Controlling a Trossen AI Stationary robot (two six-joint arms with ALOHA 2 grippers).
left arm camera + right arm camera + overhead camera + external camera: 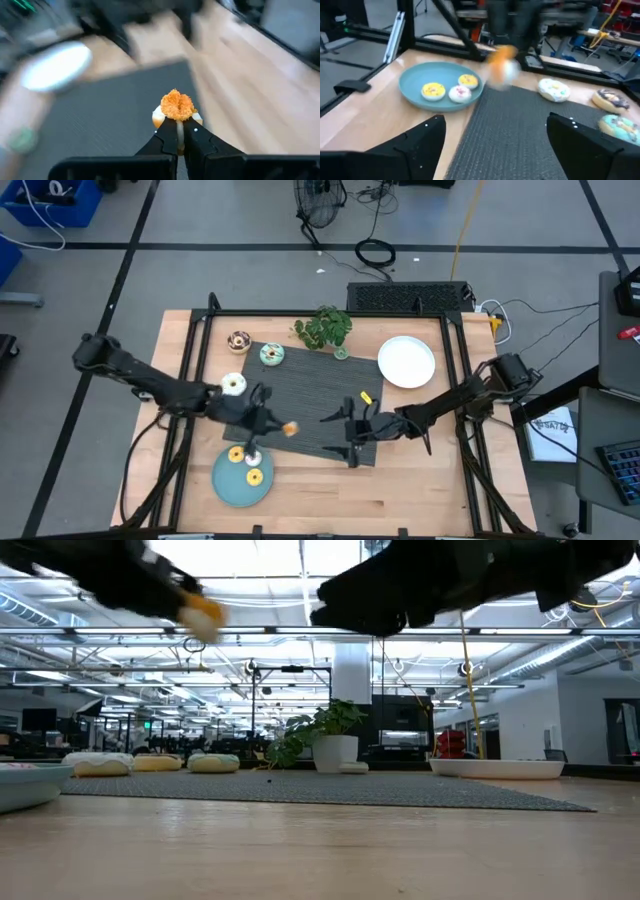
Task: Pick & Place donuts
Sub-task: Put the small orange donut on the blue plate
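Orange donut in transit to the teal plate

Left gripper (pixel 278 427) pinches the orange donut (pixel 290 429) at lower centre; release it over the teal plate (pixel 226 480). Right gripper (pixel 348 435) waits wide open.

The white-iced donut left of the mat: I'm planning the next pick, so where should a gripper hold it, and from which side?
The white-iced donut lies flat on the wood beside the gray mat, hole up. Probably best to come straight down and pinch across the ring's outer rim. The left gripper is nearer, but it holds the orange donut.
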